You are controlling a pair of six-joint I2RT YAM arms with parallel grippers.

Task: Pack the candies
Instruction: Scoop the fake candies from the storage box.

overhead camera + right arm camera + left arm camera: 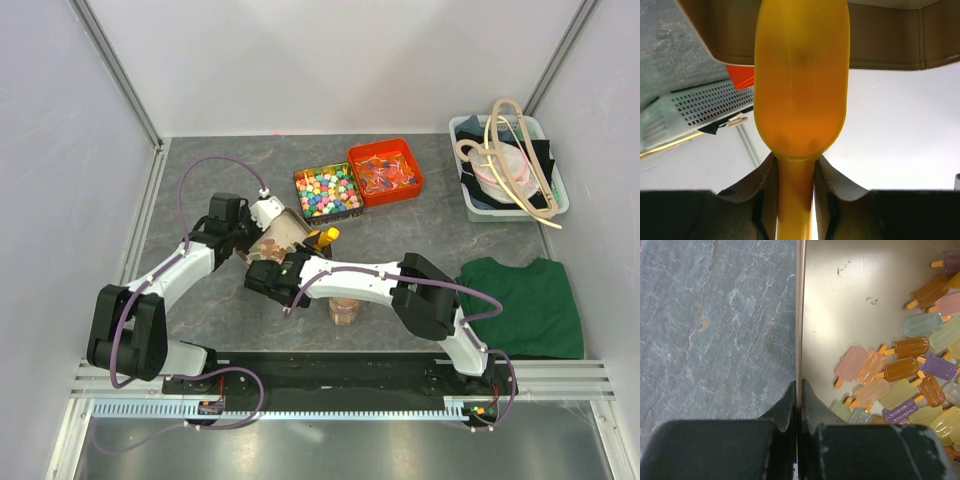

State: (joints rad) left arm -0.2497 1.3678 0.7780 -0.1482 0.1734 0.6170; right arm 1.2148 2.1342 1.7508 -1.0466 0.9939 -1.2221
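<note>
The candies (905,390) are small translucent popsicle shapes in orange, pink, green, yellow and purple, heaped at the front of a tan tray (850,305). My left gripper (799,390) is shut on the tray's thin side wall (800,315). From above, the tray (288,230) sits just beyond my left gripper (268,226). My right gripper (795,170) is shut on the handle of a yellow scoop (800,80). The scoop (322,238) points toward the tray, whose tan underside (890,40) shows above its bowl. A small jar (344,311) holding pale candies stands under the right arm.
A black mesh basket (327,190) of bright cube candies and a red container (386,172) stand behind the tray. A white bin (508,165) with wooden hangers is at the back right. A green cloth (525,305) lies at the right front.
</note>
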